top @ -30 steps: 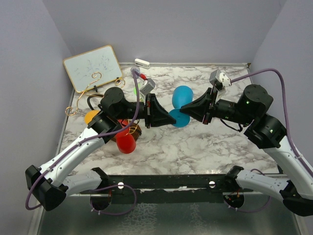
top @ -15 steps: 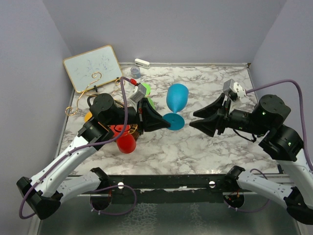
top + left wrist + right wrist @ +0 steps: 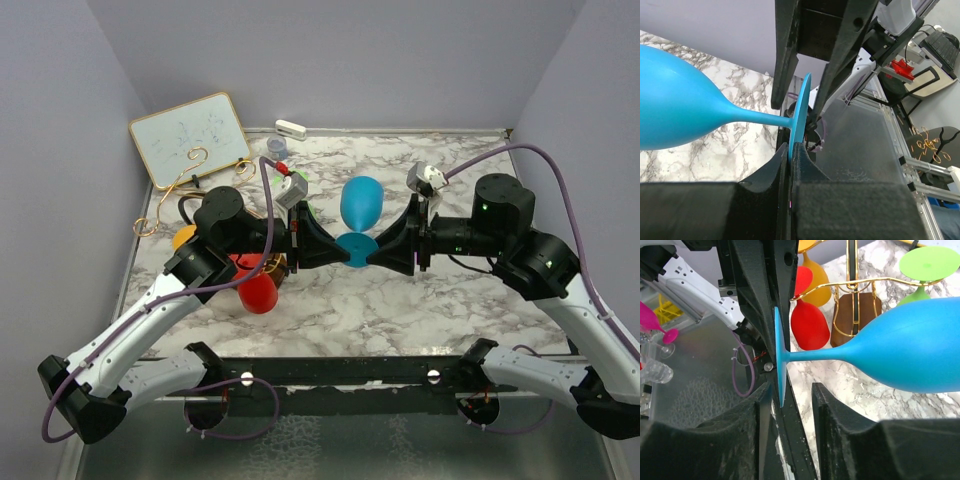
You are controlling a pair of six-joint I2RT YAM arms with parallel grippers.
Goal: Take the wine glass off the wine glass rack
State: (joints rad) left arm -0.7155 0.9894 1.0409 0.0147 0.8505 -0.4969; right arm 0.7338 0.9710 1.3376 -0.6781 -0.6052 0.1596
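Observation:
The blue wine glass (image 3: 360, 202) hangs in the air over the middle of the table, its bowl (image 3: 675, 107) pointing away from the arms. My left gripper (image 3: 343, 250) is shut on the rim of its round foot (image 3: 801, 107). From the other side, my right gripper (image 3: 791, 387) stands open around the same foot (image 3: 779, 360); the foot lies close to one finger, with a clear gap to the other. The wine glass rack (image 3: 268, 266), gold wire on a dark brown base (image 3: 860, 315), stands at the left behind my left arm.
A red glass (image 3: 258, 292), an orange glass (image 3: 185, 238) and a green glass (image 3: 305, 212) hang on or by the rack. A whiteboard (image 3: 190, 137) leans at the back left, with a small white object (image 3: 290, 128) at the back edge.
My right gripper let go of the glass's foot, drew back to the right, then returned with jaws open round the foot. The left gripper kept its grip throughout.

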